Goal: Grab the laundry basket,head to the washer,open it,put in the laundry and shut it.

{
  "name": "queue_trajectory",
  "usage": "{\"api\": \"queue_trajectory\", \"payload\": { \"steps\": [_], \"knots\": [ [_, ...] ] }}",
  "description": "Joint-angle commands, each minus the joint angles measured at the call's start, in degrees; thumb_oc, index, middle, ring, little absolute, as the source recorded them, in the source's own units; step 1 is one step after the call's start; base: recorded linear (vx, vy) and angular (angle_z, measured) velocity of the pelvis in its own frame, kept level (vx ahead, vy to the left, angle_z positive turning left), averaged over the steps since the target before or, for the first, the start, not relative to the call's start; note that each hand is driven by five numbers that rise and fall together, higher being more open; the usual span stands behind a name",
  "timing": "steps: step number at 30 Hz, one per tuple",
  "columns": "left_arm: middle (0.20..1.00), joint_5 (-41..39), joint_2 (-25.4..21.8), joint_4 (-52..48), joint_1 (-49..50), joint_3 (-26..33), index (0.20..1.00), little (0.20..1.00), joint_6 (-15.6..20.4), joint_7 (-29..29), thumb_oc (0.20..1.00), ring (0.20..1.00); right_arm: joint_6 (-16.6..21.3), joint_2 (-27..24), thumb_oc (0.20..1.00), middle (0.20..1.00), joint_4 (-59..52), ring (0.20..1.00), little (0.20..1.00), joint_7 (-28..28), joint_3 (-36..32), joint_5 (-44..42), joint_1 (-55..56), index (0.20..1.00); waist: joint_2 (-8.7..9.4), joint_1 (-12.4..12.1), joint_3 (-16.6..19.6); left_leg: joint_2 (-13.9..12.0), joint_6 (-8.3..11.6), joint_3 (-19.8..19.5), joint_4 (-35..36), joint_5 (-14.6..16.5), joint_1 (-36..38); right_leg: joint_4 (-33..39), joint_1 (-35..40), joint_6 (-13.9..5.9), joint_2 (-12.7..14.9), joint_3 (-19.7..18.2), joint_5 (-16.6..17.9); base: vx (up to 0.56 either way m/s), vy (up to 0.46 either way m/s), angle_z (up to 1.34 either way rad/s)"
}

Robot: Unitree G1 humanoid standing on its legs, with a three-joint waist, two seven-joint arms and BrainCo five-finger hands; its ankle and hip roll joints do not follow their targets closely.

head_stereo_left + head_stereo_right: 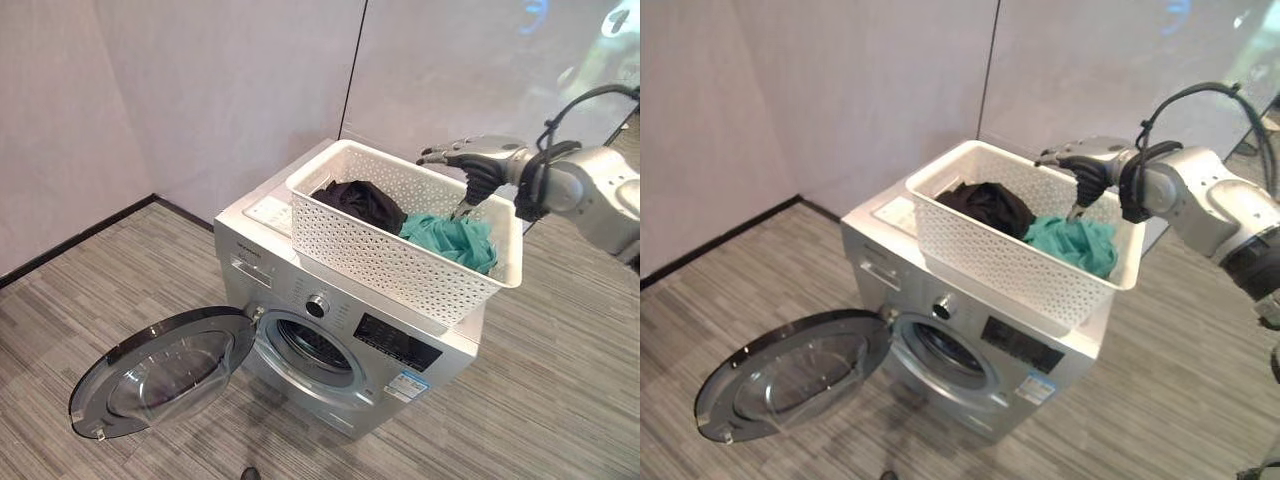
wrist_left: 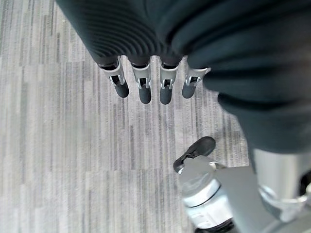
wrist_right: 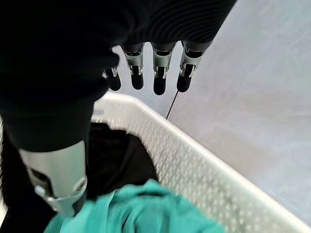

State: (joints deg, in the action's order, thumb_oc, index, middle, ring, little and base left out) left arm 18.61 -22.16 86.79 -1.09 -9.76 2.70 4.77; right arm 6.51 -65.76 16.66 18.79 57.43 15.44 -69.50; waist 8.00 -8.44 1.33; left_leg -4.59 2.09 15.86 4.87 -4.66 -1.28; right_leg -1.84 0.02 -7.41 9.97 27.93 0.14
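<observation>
A white perforated laundry basket (image 1: 395,262) stands on top of the silver front-loading washer (image 1: 385,350). Inside it lie a black garment (image 1: 360,203) and a teal garment (image 1: 452,240). The washer's round door (image 1: 165,368) hangs wide open to the left, and the drum opening (image 1: 312,345) is dark. My right hand (image 1: 478,160) hovers over the far side of the basket, fingers (image 3: 160,73) straight, thumb (image 3: 58,179) pointing down at the teal garment (image 3: 146,208); I cannot tell whether it touches the cloth. My left hand (image 2: 143,82) hangs open over the floor.
Grey striped carpet floor (image 1: 120,280) surrounds the washer. Pale walls (image 1: 200,90) stand close behind it, meeting at a corner with a dark baseboard. The open door takes up the floor space to the front left of the washer.
</observation>
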Motion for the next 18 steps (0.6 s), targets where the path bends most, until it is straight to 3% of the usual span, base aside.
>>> {"api": "queue_trajectory", "payload": {
  "steps": [1, 4, 5, 13, 18],
  "knots": [
    [1.0, 0.5, -2.3, 2.3, -1.8, 2.2, 1.0, 1.0, 0.3, -0.1, 1.0, 1.0, 0.3, -0.8, 1.0, 1.0, 1.7, 1.0, 1.0, 0.9, 2.8, 1.9, -7.2, 1.0, 3.44, -0.3, -1.8, 0.8, 2.66, -0.5, 0.1, 0.1, -1.3, 3.7, 2.1, -3.24, 1.2, -2.9, 3.5, 0.0, 0.0, 0.0],
    [1.0, 0.7, -1.4, 2.3, -1.8, 2.3, 1.0, 1.0, 0.1, -0.4, 1.0, 1.0, 0.1, -1.0, 1.0, 1.0, -1.2, 1.0, 1.0, 2.8, 4.0, 0.9, -7.6, 1.0, 3.57, -0.1, -2.1, 0.6, 2.71, -0.6, 0.1, 0.0, -1.4, 3.6, 2.2, -2.94, 1.1, -2.7, 3.0, 0.03, -0.03, -0.03],
    [1.0, -2.2, -1.3, 0.1, -6.7, 1.3, 1.0, 1.0, -1.4, 0.8, 1.0, 1.0, -1.6, -0.6, 1.0, 1.0, -4.7, 1.0, 1.0, 3.5, 3.3, -2.7, -8.4, 1.0, 3.3, 0.5, -1.9, 0.7, 2.71, -0.7, 0.1, 0.0, -1.4, 3.5, 2.0, -2.85, 1.0, -2.8, 2.9, 0.04, -0.01, 0.0],
    [1.0, -3.7, 2.2, -0.5, -10.6, -0.8, 1.0, 1.0, -2.8, -0.8, 1.0, 1.0, -2.2, 6.5, 1.0, 1.0, 2.0, 1.0, 1.0, 3.9, 7.7, 2.2, -10.6, 1.0, 1.64, 1.8, -1.1, 0.9, 2.47, -0.3, 0.1, 0.3, -1.6, 3.7, 1.6, -2.73, 1.2, -3.4, 3.2, 0.04, 0.023, -0.02],
    [1.0, -4.3, 3.4, -1.3, -9.2, -1.0, 1.0, 1.0, -2.6, -1.6, 1.0, 1.0, -2.7, 7.2, 1.0, 1.0, 4.1, 1.0, 1.0, 3.7, 8.5, 6.0, -11.8, 1.0, 0.88, 1.7, -1.8, 1.1, 2.22, -0.5, 0.1, 0.3, -2.2, 4.0, 0.9, -2.75, 1.4, -3.6, 3.6, 0.0, 0.005, -0.01]
  ]
}}
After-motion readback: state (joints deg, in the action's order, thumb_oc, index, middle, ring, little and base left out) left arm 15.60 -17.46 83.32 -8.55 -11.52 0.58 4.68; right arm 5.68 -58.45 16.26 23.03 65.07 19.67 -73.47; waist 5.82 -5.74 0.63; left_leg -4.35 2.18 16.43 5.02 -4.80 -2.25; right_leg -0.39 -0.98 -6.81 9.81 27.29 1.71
